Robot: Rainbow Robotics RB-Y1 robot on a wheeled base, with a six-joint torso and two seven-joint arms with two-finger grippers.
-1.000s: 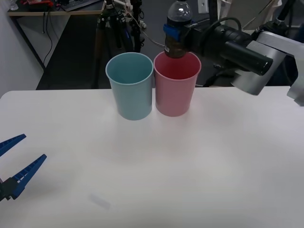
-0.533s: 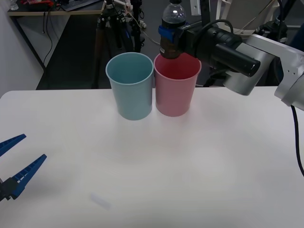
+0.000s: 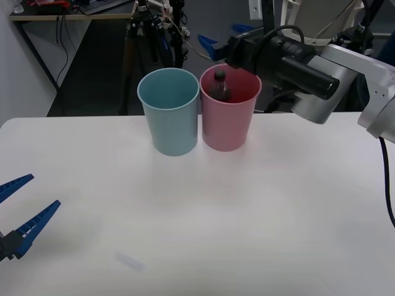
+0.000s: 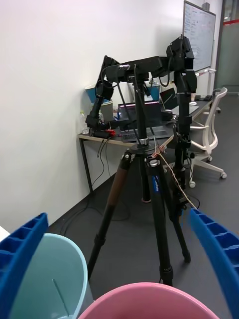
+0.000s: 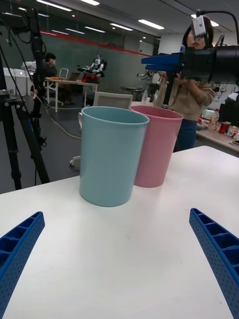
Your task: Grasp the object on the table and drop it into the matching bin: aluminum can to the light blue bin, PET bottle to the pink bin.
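The PET bottle stands inside the pink bin, its dark cap just below the rim. My right gripper hangs open right above that bin, with nothing between its blue fingers. In the right wrist view the right gripper points nearly level out over the pink bin's rim and the light blue bin. The light blue bin touches the pink one on its left. My left gripper rests open well above the table at the front left. From the left gripper, both bins stand ahead.
A black tripod stands on the floor just behind the bins, beyond the table's far edge. A desk with cables is at the back left. White tabletop stretches in front of the bins.
My right gripper has opened and let go of the bottle, which has dropped from above the rim into the pink bin. The left arm has not moved.
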